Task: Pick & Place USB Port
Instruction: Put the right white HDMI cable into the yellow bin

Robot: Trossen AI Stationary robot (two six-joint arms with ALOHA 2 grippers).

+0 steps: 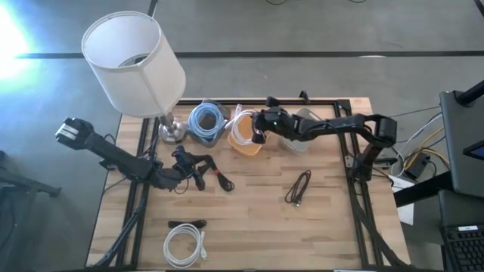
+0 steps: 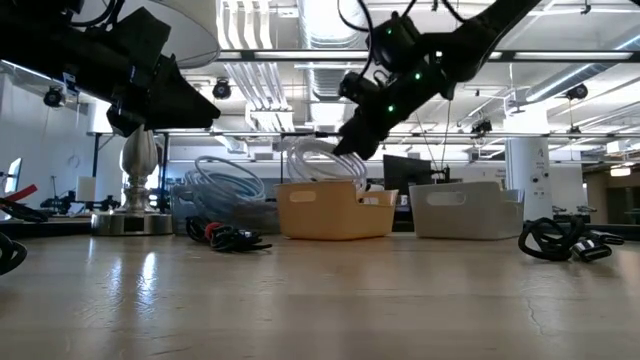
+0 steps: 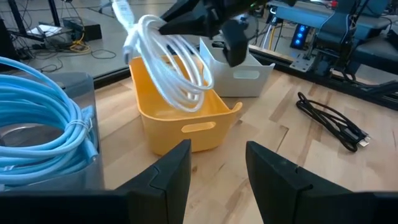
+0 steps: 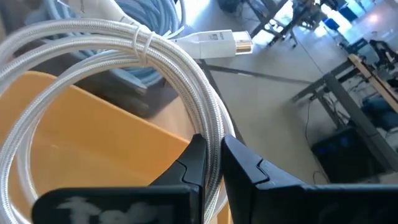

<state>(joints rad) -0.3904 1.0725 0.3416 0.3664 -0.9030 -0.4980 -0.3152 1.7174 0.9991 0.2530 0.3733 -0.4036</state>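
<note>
One white USB cable coil (image 4: 124, 68) clamped in right gripper (image 4: 211, 163) above yellow bin (image 3: 180, 115) | risk: loops snagging rim, slipping or spilling onto table on release | left gripper (image 3: 217, 180) parted, idle near black-red cable (image 1: 215, 175)

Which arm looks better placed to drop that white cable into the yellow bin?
Right: its end effector already grips the white cable above the yellow bin.
</note>
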